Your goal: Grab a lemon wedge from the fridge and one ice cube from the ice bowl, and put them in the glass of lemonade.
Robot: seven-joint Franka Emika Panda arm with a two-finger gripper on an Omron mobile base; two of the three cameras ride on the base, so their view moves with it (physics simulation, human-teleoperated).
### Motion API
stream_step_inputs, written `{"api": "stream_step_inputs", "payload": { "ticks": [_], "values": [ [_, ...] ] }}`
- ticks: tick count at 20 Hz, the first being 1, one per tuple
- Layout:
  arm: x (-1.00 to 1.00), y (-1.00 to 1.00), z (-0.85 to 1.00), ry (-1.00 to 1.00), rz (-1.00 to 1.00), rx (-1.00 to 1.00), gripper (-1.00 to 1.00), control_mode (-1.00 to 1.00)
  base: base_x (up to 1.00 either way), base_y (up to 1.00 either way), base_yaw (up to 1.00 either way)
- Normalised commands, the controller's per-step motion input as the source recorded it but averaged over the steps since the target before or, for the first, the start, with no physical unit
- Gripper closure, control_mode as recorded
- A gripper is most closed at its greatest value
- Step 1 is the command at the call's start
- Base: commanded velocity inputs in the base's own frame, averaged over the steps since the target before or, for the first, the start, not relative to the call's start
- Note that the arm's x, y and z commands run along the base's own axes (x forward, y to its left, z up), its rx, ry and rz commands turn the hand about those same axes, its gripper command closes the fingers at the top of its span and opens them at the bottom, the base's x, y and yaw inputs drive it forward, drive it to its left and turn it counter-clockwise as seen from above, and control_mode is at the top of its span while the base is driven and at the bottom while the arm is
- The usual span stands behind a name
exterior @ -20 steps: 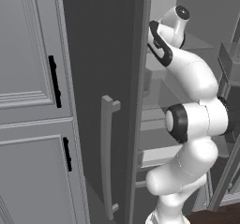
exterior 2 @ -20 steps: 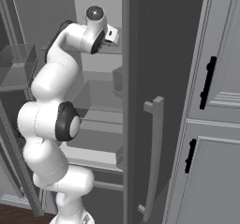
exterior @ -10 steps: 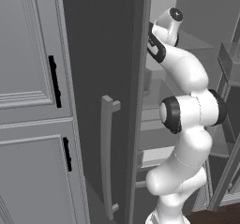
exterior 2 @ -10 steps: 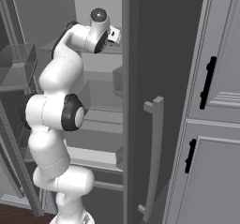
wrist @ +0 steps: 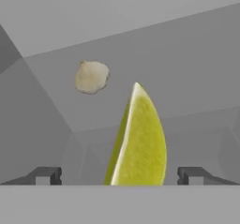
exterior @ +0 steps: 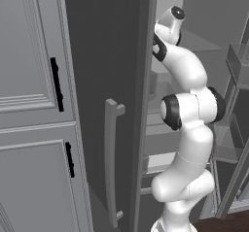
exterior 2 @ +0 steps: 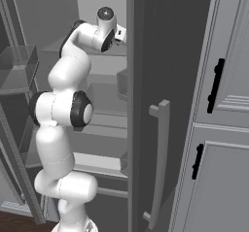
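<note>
Left base view: the fridge has its dark grey door swung toward the camera, with a pale bar handle on it. Panelled light grey cabinets stand on the left with black pulls. The white arm rises at lower right and reaches up into the open fridge, its wrist past the door edge near an upper shelf. Pale grey shelves sit behind the arm.

Right base view: same scene from the other side. The arm climbs at left, its hand end at the top tucked behind the door edge. The fridge door is in the middle, its bar handle lower down, and cabinets are on the right. Door bins are at far left.

Hand view: the pincer stands wide, its two dark fingertips well apart, with nothing gripped. The lemon wedge stands upright between them on the pale fridge shelf, touching neither tip. A small beige lump lies farther back.
</note>
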Motion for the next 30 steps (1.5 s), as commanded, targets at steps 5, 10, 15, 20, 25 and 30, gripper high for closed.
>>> {"api": "stream_step_inputs", "payload": {
  "ticks": [5,10,15,20,25,30],
  "values": [
    [0.27,-0.01,-0.07,0.05,0.0,0.0,-1.0,-1.0,0.0,0.0,0.0],
    [0.21,0.0,-0.12,0.05,0.0,0.0,-1.0,-1.0,0.0,0.0,0.0],
    [-0.01,-0.1,-0.3,0.08,0.0,0.0,-1.0,-1.0,0.0,0.0,0.0],
    [-0.05,-0.12,-0.41,0.07,-0.02,-0.01,-1.0,-1.0,0.0,0.0,0.0],
    [0.12,0.0,-0.53,0.1,-0.01,-0.04,1.0,-1.0,0.0,0.0,0.0],
    [0.12,0.0,-0.37,0.1,0.0,-0.02,1.0,-1.0,0.0,0.0,0.0]
  ]
}}
